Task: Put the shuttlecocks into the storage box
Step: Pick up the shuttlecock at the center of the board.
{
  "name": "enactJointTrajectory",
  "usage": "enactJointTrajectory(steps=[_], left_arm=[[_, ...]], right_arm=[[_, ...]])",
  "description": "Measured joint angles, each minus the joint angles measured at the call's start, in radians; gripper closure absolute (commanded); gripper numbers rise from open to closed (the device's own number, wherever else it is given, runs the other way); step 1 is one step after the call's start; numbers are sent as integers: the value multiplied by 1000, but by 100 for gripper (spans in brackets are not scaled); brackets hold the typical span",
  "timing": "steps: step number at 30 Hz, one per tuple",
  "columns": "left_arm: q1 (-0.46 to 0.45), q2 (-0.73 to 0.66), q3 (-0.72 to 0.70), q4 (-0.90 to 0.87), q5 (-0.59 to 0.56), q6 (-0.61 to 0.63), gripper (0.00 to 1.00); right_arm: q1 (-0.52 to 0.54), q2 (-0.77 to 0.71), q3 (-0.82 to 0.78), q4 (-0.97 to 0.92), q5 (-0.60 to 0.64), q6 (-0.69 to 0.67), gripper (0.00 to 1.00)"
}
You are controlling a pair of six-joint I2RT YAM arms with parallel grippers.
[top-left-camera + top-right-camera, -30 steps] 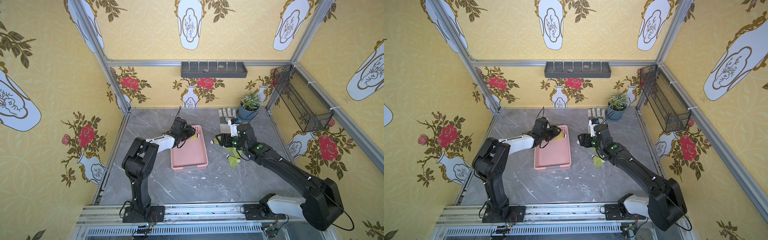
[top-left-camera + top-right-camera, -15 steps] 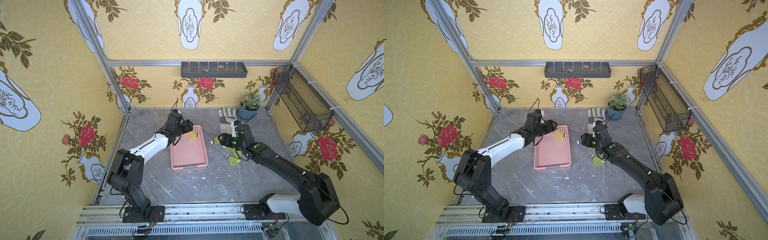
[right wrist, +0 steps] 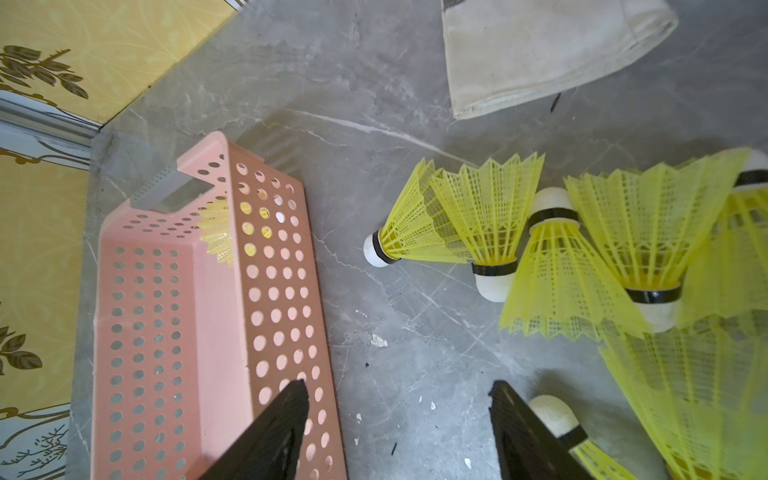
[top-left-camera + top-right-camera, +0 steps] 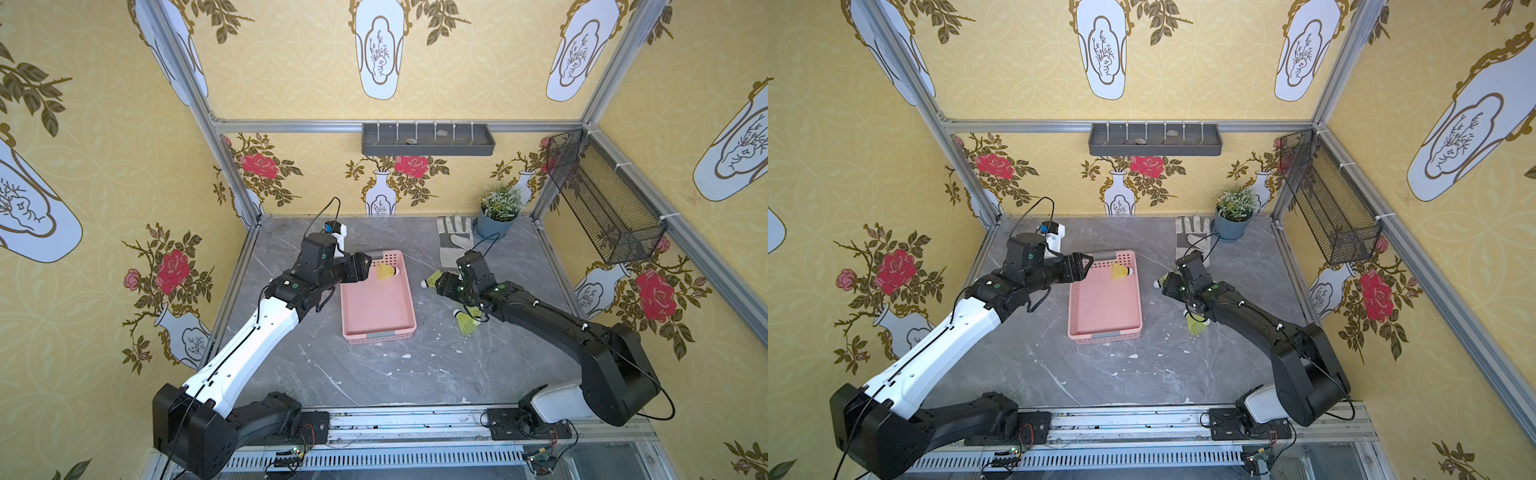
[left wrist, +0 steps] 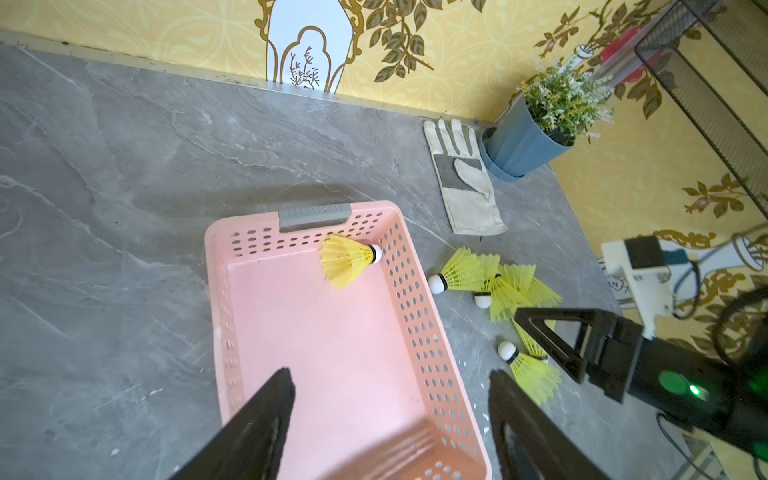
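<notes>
left gripper (image 5: 390, 415) and right gripper (image 3: 399, 419) both gape, empty.

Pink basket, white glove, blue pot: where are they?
Pink perforated plastic basket (image 5: 415, 299): left wrist view, side wall.
White fabric glove (image 5: 467, 205): left wrist view, palm.
Blue ribbed plant pot (image 5: 519, 149): left wrist view, side.

Walled in yellow wallpaper (image 4: 291, 62) (red roses (image 4: 411, 165), white vases (image 4: 379, 50)), edged with aluminium rails (image 4: 291, 126), floored in grey veined stone (image 4: 374, 374); hung with a dark tray (image 4: 428, 147) and a mesh basket (image 4: 602, 208).
</notes>
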Motion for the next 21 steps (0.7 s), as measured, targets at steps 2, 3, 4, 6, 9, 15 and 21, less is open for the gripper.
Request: enactJointTrajectory(steps=[2, 3, 4, 6, 9, 15, 21], left_arm=[[9, -37, -5, -47, 9, 29, 24], [20, -55, -8, -76, 21, 42, 24], [34, -73, -13, -98, 39, 58, 24], [61, -108, -29, -137, 49, 82, 23], [95, -158, -77, -154, 70, 113, 24], [112, -216, -166, -143, 84, 142, 24], [114, -232, -200, -121, 84, 142, 24]], right_arm=[[15, 28, 13, 1, -3, 21, 29], [24, 44, 24, 1, -3, 36, 29], [33, 63, 39, 3, -2, 55, 30], [47, 104, 66, 10, 5, 94, 31], [60, 166, 99, 25, 30, 170, 33], [60, 265, 154, 23, 100, 326, 37], [52, 339, 209, 22, 136, 427, 39]])
